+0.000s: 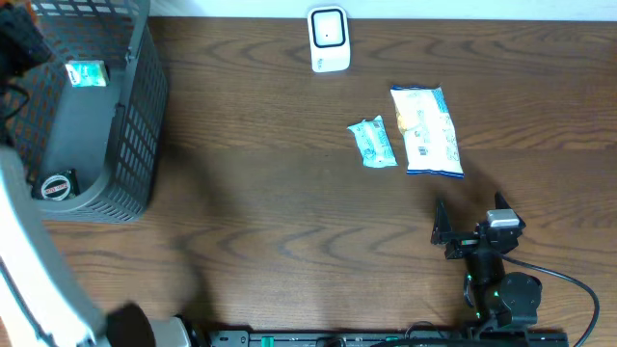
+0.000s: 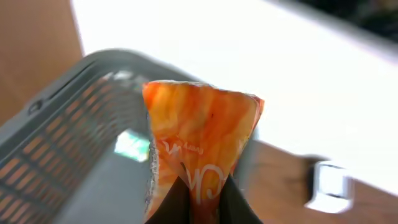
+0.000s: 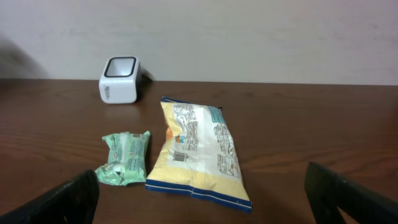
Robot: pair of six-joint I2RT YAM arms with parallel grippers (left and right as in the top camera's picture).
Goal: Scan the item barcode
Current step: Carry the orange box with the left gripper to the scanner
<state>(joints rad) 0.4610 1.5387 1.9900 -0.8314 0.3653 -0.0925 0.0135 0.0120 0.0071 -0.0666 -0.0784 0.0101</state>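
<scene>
While my left gripper (image 2: 202, 194) pinches the orange packet (image 2: 200, 134) over the basket (image 2: 68, 124), my right gripper (image 1: 469, 221) stands spread near the table (image 1: 251, 222) front edge; open wood lies between basket and scanner (image 1: 328, 39).

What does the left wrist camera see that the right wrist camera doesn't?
Only the left wrist view shows the orange snack packet pinched in the left gripper, with the grey mesh basket behind it. Only the right wrist view shows the small green wrapped packet and the yellow-and-blue snack bag lying side by side, plus the open right gripper. Both show the small white box scanner and the brown wooden table.
</scene>
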